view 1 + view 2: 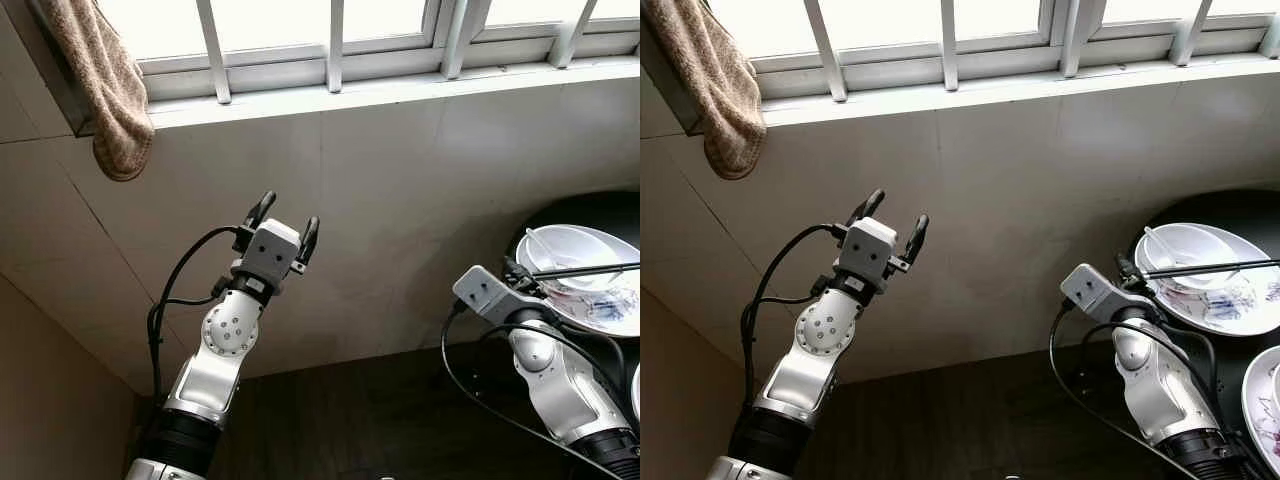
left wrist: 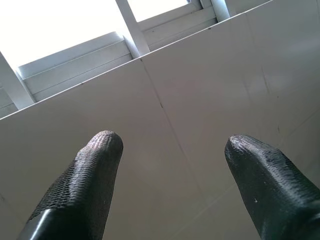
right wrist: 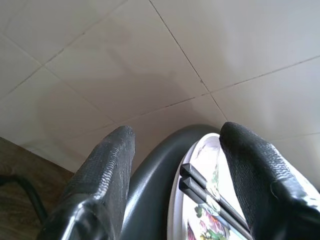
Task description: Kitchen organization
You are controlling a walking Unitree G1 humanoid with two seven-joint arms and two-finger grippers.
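Left gripper (image 1: 285,223) hangs spread wide and empty below the window (image 1: 330,45). Right gripper (image 3: 175,150), fingers apart, grasps nothing, reaching at chopsticks (image 3: 210,200) across the plate (image 1: 600,290).

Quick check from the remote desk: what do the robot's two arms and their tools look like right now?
Both arms are silver with rounded joints and black lower sleeves, with loose black cables looping alongside. The left tool has a grey boxy housing and two black textured fingers. The right tool has the same grey housing and black fingers.
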